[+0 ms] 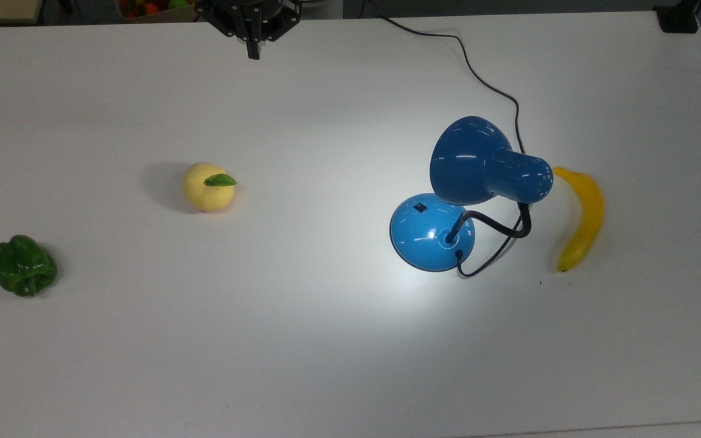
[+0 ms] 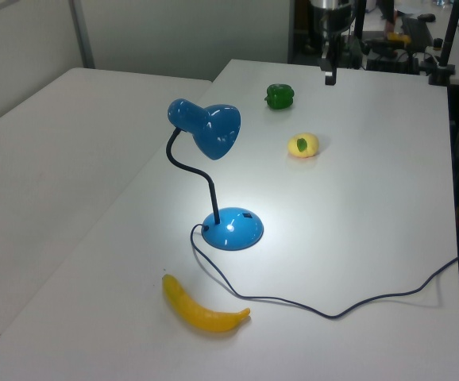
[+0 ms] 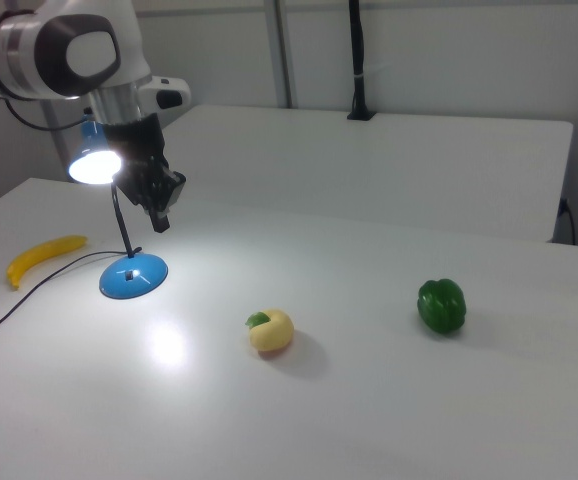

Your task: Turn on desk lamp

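Light falls in a bright pool on the table [image 1: 326,340] beneath the desk lamp [image 1: 484,167], and the bulb glows inside the shade in the right view, so the lamp is judged to be already switched on. The lamp stands towards the top view's right; its round blue base [image 1: 431,231] rests flat on the table, with the small black switch [image 1: 420,207] on the upper left of the dome in the top view. The black neck rises from the base and bends over to the shade, which points down and towards the top view's left. The cord [image 1: 478,79] runs from the base to the far table edge. The gripper [image 1: 254,53] hangs at the top view's upper edge, well apart from the lamp; the switch lies down and to the top view's right of it. Its fingers appear pressed together, they hold nothing and touch nothing. A banana [image 1: 582,216] lies just beside the lamp on the top view's right. A yellow fruit [image 1: 207,187] and a green pepper [image 1: 24,265] lie well apart to the top view's left. No further press seems called for.
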{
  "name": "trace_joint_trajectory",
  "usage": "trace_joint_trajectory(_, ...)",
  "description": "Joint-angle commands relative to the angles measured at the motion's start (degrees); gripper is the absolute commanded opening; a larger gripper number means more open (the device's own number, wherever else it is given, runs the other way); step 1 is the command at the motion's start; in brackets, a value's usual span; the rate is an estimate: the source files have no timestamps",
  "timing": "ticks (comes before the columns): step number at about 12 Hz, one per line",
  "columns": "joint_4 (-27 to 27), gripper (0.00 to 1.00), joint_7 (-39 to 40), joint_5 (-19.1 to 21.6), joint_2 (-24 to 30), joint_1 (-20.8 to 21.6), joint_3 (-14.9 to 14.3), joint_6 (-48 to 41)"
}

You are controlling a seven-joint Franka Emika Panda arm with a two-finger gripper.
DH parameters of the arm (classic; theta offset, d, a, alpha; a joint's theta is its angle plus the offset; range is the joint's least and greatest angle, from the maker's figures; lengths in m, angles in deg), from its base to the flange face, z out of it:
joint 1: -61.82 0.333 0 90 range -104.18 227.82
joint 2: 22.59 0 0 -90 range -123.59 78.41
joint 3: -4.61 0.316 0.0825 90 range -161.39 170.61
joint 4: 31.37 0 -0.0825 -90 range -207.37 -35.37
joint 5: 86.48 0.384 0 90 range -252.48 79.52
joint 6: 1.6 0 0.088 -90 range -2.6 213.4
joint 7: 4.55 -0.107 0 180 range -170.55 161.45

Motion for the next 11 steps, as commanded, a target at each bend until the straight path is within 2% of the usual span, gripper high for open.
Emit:
trace_joint_trajectory(1,-0.5,0.0,-1.3,0.5,2.4,0.5,-1.7,-1.4)
trace_joint_trajectory(2,0.5,0.09,-1.4,0.7,2.8,0.4,-2.3,-1.4)
trace_joint_trajectory(3,1.0,0.48,-0.7,0.7,2.9,0.4,-2.7,-1.4)
trace_joint_trajectory(5,0.9,0.89,-0.5,0.5,3.3,0.4,-3.0,-1.5)
trace_joint_trajectory(6,1.0,1.0,-0.5,0.0,3.3,0.4,-3.1,-1.3)
trace_joint_trajectory(11,0.9,1.0,-0.7,0.6,4.5,0.3,-3.7,-2.0)
